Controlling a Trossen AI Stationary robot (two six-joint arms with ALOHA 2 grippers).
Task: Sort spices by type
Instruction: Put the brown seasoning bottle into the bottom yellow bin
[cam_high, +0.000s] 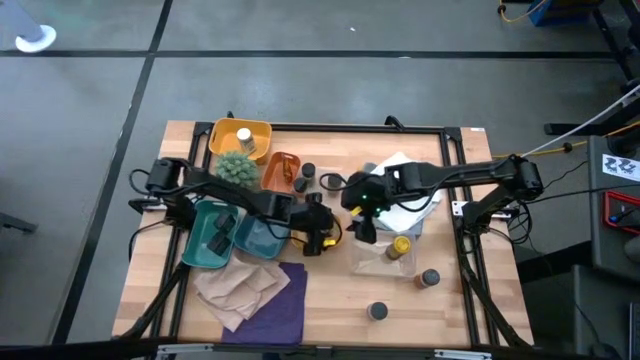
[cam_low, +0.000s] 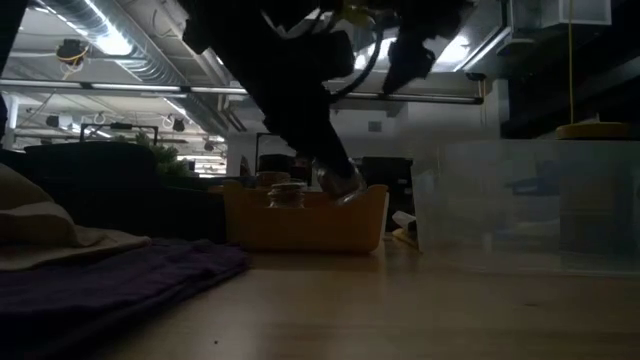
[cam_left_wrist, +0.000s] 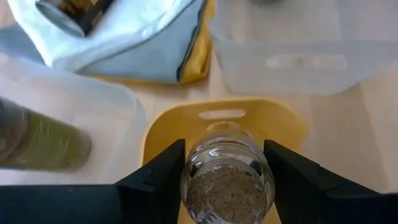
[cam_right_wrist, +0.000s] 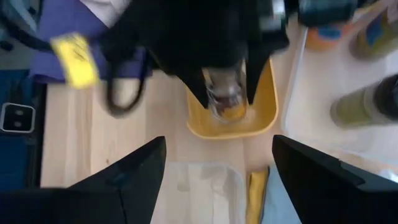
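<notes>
Your left gripper (cam_left_wrist: 225, 180) is clamped on a clear spice jar (cam_left_wrist: 227, 180), one dark finger (cam_left_wrist: 155, 180) on each side of the glass, brownish grains showing through its end. From the left wrist view the jar hangs right over a small yellow tray (cam_left_wrist: 273, 121), with a clear plastic container (cam_left_wrist: 292, 59) beyond it and another clear bin (cam_left_wrist: 118, 106) alongside, where a greenish jar (cam_left_wrist: 40, 140) stands upright.

Look down from above: that left gripper (cam_high: 318, 238) sits mid-table, just beside the teal trays (cam_high: 215, 235). Your right gripper (cam_high: 362, 222) hovers close by, near the white cloth (cam_high: 415, 205). Its own camera shows the fingers (cam_right_wrist: 124, 186) spread wide with nothing between them, looking down at the jar (cam_right_wrist: 225, 93) held over the yellow tray (cam_right_wrist: 264, 109).

Out on the bare wood you've got loose jars: a dark-lidded one (cam_high: 430, 278), another (cam_high: 378, 312) nearer the front edge. Two more (cam_high: 331, 181) stand beside the orange tray (cam_high: 280, 172).
</notes>
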